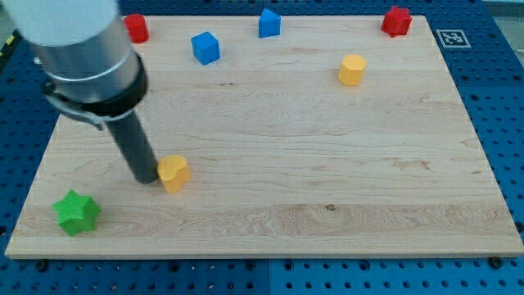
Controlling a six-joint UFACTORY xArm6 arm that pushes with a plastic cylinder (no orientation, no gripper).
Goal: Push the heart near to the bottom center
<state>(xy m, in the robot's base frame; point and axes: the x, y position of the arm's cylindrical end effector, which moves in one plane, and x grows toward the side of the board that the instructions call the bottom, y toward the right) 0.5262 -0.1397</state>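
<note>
Touching the yellow heart (173,173) from the view's left, my tip (146,177) carries no claw.

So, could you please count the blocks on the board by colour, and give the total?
Red: 2, the red block at the view's top left and the red block at the top right.
Blue: 2, the blue cube and the blue block.
Yellow: 2, the yellow heart beside my tip, and the yellow block.
Green: 1, the green star.
Total: 7 blocks.
</note>
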